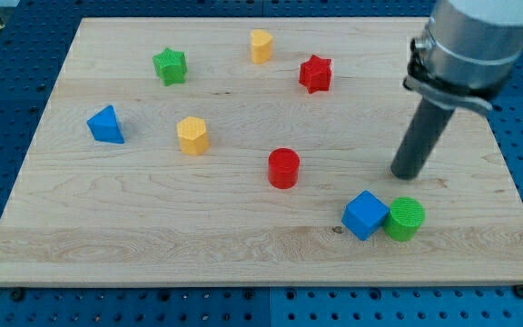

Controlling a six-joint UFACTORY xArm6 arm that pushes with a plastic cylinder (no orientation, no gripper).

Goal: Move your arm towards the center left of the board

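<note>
No pincer here, just my tip (407,174) holding nothing, just behind the blue cube (365,214) and green cylinder (405,218) at the view's right, and sliding left it could bump the red cylinder (283,168) or the yellow block (192,135).

Bright, even overhead light; short soft shadows under blocks, board (243,236) without glare; arm housing (475,41) at the view's top right slightly blurred

The red cylinder (283,168) and yellow block (192,135) are standing between my tip (406,174) and the table's (80,236) left; open wood is running below them.
</note>
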